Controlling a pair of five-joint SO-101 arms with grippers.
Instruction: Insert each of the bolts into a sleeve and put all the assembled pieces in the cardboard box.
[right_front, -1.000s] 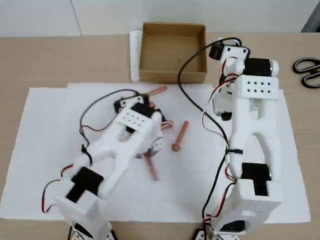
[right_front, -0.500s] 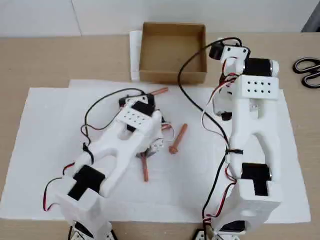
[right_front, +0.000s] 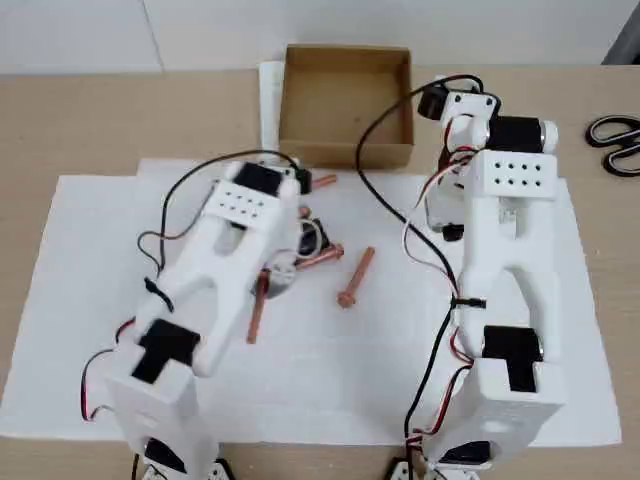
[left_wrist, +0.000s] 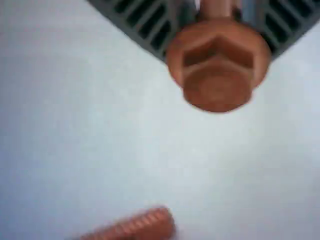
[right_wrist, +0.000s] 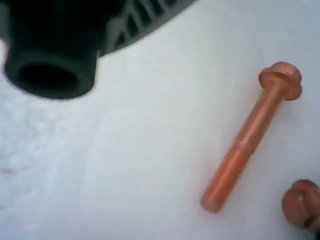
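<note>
From above, the left hand (right_front: 278, 272) is clenched on a bolt (right_front: 256, 312), whose shank slants down out of the hand towards the arm's base. It looks lifted off the white sheet (right_front: 90, 300) so that it can be carried to a sleeve. A loose bolt (right_front: 356, 276) lies flat on the sheet between the two hands. A third bolt (right_front: 318, 182) rests beyond the left hand, just in front of the cardboard box (right_front: 345, 152), which sits at the far side of the bench (right_front: 60, 110), ahead of both hands. The right hand (right_front: 447, 222) hangs low over the sheet beside the box's near corner, probably waiting as the receiving side. In the left wrist view, the ribbed fingers (left_wrist: 135, 20) grip the bolt (left_wrist: 217, 70) by its shank just behind the head, which leaves the far end free for insertion. Another bolt's threaded tip (left_wrist: 137, 227) lies on the sheet below. In the right wrist view, the right hand grasps a black sleeve (right_wrist: 50, 60) with its open bore exposed, seemingly presented for a bolt. The loose bolt (right_wrist: 250, 140) lies nearby, with another bolt head (right_wrist: 301, 204) beside it.
</note>
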